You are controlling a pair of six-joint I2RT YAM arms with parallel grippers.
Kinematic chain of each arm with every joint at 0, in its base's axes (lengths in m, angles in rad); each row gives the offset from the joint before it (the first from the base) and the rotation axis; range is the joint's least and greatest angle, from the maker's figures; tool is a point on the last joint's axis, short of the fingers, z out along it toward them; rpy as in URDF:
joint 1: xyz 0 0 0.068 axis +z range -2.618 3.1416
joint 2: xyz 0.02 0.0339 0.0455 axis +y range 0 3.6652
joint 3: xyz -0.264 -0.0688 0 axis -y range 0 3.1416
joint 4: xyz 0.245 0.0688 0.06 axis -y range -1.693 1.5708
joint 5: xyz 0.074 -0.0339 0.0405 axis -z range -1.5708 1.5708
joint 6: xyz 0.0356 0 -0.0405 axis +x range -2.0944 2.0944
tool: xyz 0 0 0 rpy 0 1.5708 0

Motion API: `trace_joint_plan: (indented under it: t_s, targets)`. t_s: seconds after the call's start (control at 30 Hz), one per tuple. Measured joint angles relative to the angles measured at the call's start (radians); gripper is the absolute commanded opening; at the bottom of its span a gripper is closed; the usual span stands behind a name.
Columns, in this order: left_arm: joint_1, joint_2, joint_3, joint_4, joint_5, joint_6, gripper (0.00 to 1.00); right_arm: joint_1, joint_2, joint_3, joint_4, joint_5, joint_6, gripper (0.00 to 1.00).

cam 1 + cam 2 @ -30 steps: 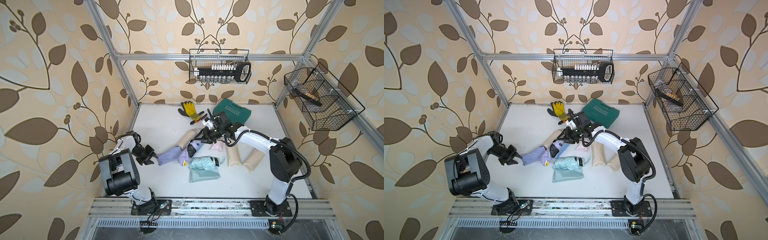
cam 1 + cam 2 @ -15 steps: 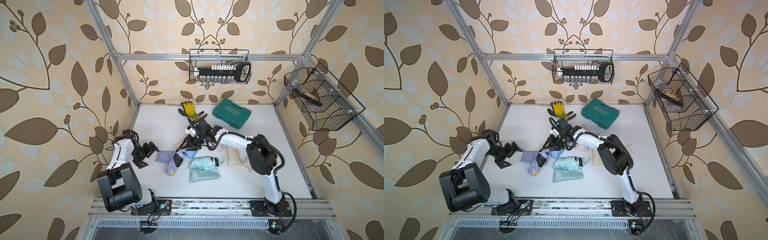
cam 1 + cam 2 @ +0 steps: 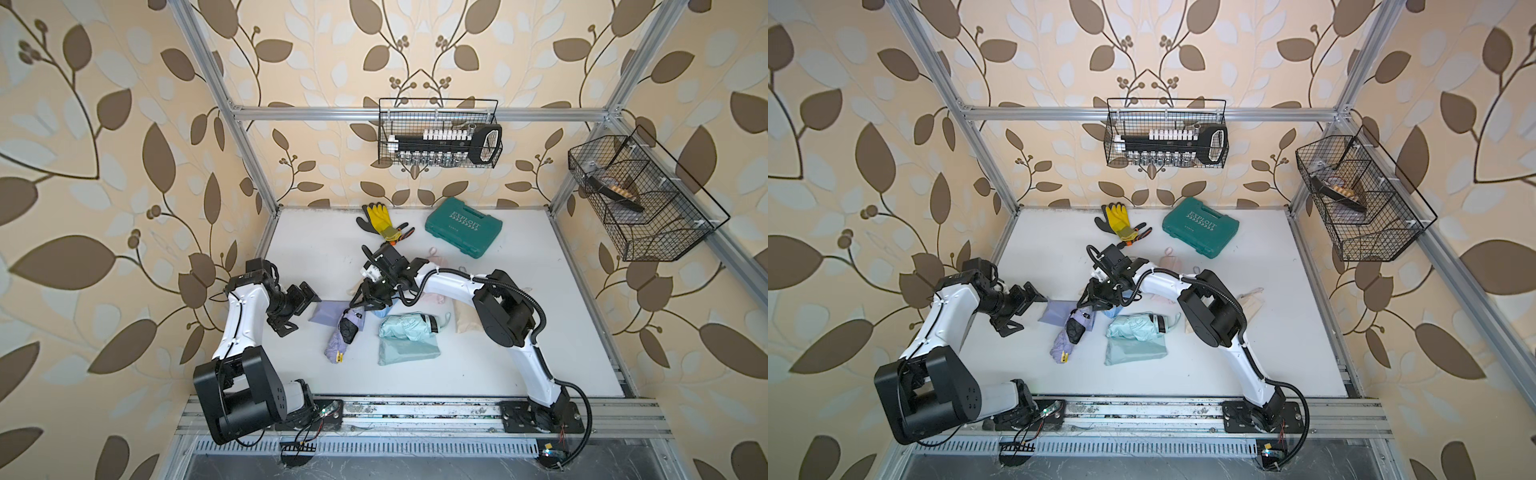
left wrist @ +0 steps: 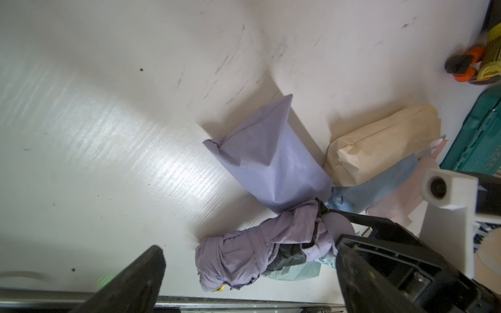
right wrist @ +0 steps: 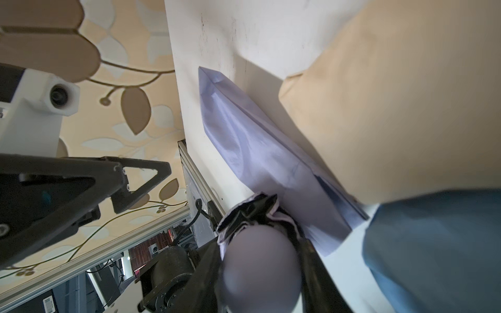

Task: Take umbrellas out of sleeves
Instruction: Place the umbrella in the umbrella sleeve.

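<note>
1. Well, nearest the front edge of the bench (image 3: 519, 353), the mint umbrella (image 3: 405, 326) lies on top of its flat mint sleeve (image 3: 409, 353). It is fully out, so I judge that pair done and parked.
2. Just left of it lies the lilac umbrella (image 3: 338, 347), bare, with its tip toward the front edge. My right gripper (image 3: 363, 302) is clamped on the rounded knob at its handle end. I judge this grip is meant to carry the bundle clear of the pouch mouth.
3. The lilac sleeve (image 3: 326, 313) lies limp toward the left edge, its mouth touching the umbrella's handle end. My left gripper (image 3: 306, 312) stands just beside its closed end, jaws spread wide and empty. With the umbrella out, the sleeve needs no anchoring.
4. Farther in, a blue sleeve (image 4: 379, 184), a plump beige sleeve (image 4: 379, 141) and a pink sleeve (image 3: 1170, 262) lie crowded and overlapping. They are probably waiting their turn.
5. My right arm covers much of that cluster in both top views, so I cannot count the sleeves that are full.
6. The knob is blurred in my right wrist view, and my pads' contact is hidden.
7. At the back edge, the gloves (image 3: 380, 220) and green case (image 3: 463, 226) are cut off in my left wrist view.
</note>
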Motion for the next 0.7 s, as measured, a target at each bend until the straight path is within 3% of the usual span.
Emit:
trace_joint_plan:
  t_s: [0.07,0.13,0.43,0.7]
  targets:
    - [-0.005,-0.004,-0.003,0.000,0.010,-0.003,0.99,0.004,0.014,0.010,0.002,0.001,0.011,0.53]
    - [-0.005,-0.004,-0.005,0.000,0.013,-0.004,0.99,0.006,0.017,0.010,-0.002,0.006,0.018,0.61]
    - [-0.038,-0.005,-0.006,0.011,0.045,-0.005,0.99,-0.027,-0.029,0.040,-0.073,0.029,-0.057,0.70]
    - [-0.137,-0.005,0.027,0.029,0.080,-0.004,0.99,-0.174,-0.293,-0.063,-0.090,0.031,-0.112,0.71]
